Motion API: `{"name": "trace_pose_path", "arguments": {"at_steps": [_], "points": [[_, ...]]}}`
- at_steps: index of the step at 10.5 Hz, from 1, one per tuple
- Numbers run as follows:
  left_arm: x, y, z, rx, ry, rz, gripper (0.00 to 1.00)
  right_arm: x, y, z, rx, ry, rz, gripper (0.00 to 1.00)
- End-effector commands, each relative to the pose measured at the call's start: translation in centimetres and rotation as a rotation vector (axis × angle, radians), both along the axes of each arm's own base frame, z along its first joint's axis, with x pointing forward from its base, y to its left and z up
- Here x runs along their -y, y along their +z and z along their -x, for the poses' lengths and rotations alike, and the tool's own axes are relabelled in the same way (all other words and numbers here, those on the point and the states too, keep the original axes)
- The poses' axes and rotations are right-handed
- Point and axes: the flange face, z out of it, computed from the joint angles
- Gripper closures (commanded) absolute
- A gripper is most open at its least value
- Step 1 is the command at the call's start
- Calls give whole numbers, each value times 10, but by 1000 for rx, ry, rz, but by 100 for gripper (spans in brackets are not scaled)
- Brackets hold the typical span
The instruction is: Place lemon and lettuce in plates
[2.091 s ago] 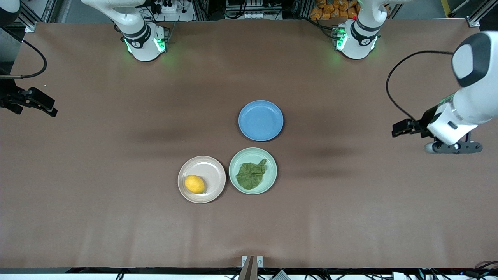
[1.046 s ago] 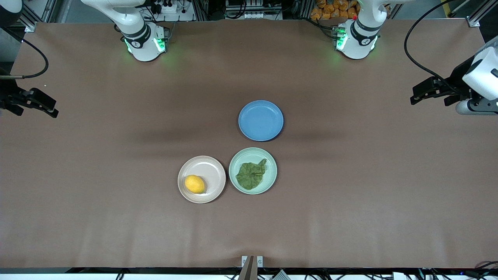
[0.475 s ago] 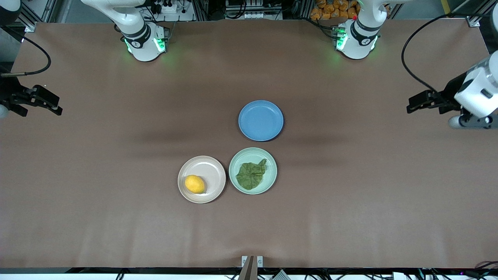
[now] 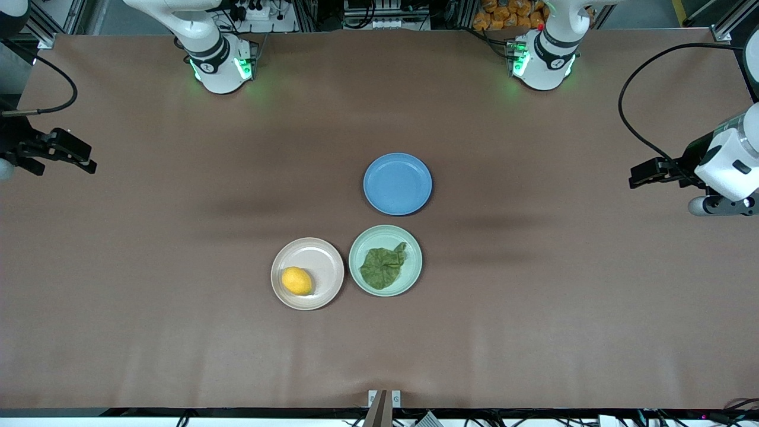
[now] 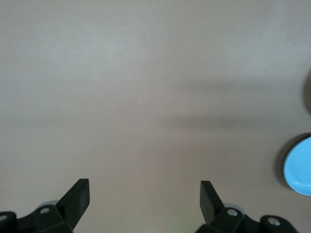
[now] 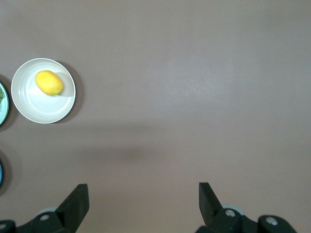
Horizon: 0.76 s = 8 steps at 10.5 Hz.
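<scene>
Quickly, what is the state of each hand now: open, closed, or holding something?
Left hand: open, empty, over bare table at the left arm's end.
Right hand: open, empty, over bare table at the right arm's end.

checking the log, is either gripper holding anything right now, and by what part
Nothing is held. The left gripper and right gripper are both open and empty over bare table; the lemon and lettuce lie in their plates.

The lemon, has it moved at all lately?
No. The lemon lies at the same spot in the beige-pink plate, beside the lettuce plate.
</scene>
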Motion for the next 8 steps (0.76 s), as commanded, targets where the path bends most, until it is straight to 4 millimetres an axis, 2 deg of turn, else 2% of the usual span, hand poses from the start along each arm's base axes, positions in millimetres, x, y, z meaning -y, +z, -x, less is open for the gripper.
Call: {"name": "trace_pose_path", "arguments": {"at_steps": [1,2,5,6,8], "points": [[16,10,0,25,-45,-38,0,7,5,13,-11,2,-16,0],[18,22,-1,49,-43,-26,0,6,8,15,-10,3,-11,0],[20,30,0,64,-38,0,0,7,15,20,-29,1,-8,0],[20,42,-1,87,-31,2,0,7,20,21,-27,4,-8,0],[23,44,-1,89,-37,3,0,1,30,17,-8,17,44,0]]}}
